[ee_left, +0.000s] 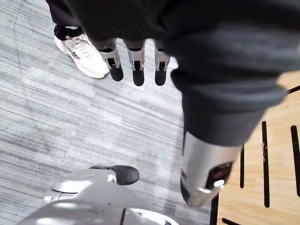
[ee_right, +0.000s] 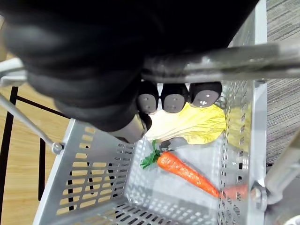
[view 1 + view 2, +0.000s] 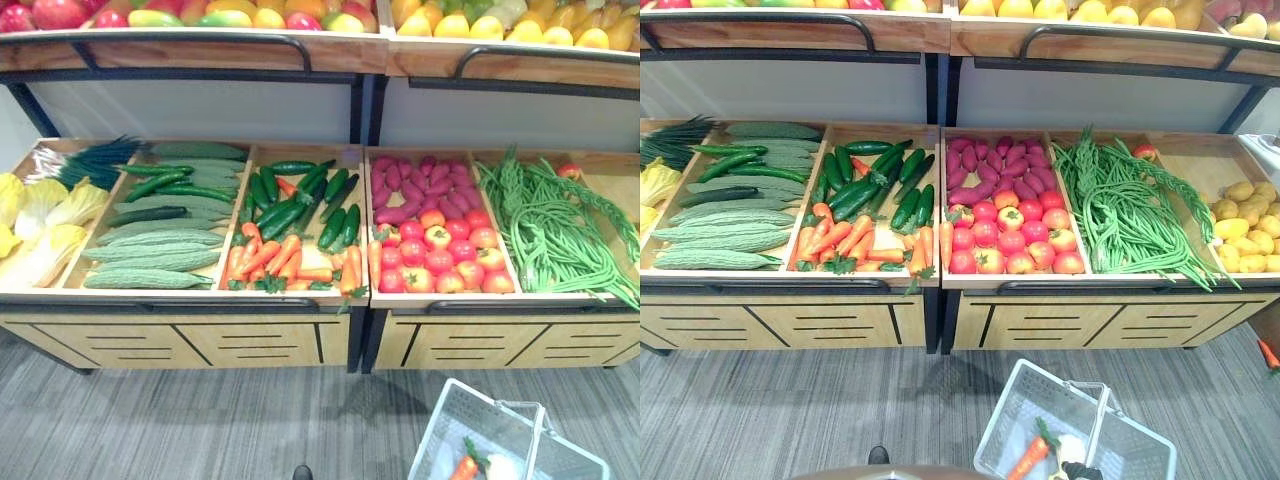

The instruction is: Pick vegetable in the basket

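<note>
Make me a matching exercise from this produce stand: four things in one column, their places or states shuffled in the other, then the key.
1. tomatoes
2. green beans
3. carrot beside the cabbage leaf
4. right hand

A. curled round the basket handle
B. lying in the basket
C. in the bin right of the tomatoes
D. in front of the purple tubers

Pairs: 1-D, 2-C, 3-B, 4-A

Head stereo over stall (image 3: 260, 342), basket (image 3: 470, 420); wrist cameras close
</note>
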